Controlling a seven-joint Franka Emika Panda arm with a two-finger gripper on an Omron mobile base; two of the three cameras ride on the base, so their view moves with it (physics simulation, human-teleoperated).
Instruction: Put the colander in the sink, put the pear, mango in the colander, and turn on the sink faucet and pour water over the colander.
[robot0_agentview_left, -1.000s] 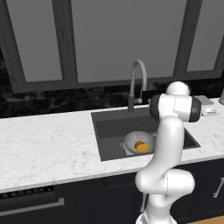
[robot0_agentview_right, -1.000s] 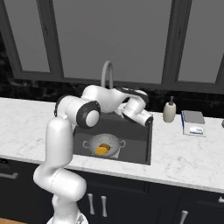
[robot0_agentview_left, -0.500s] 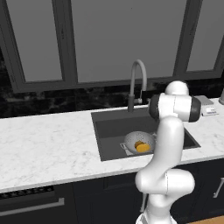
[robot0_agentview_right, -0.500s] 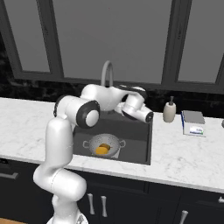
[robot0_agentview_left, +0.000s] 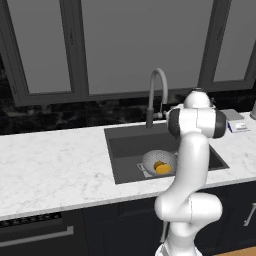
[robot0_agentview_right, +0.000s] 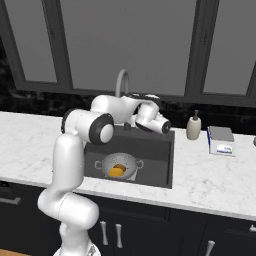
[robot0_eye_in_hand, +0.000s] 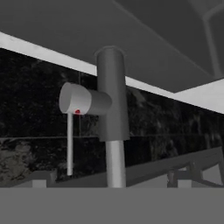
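The pale, holed colander sits on the bottom of the dark sink. In it lies the orange-yellow mango, with the smaller, duller pear touching its far side. The grey gooseneck sink faucet rises behind the basin. My gripper hovers above the sink's back right part, just right of the faucet's base, open and holding nothing. The hand view looks from close by at the faucet's stem and its side lever.
A soap bottle and a small white-and-blue box stand on the counter right of the sink. White marble counter stretches to the left. Dark windows and a black backsplash close the back.
The hand has shifted slightly beside the faucet's base. The colander and both fruits have not moved.
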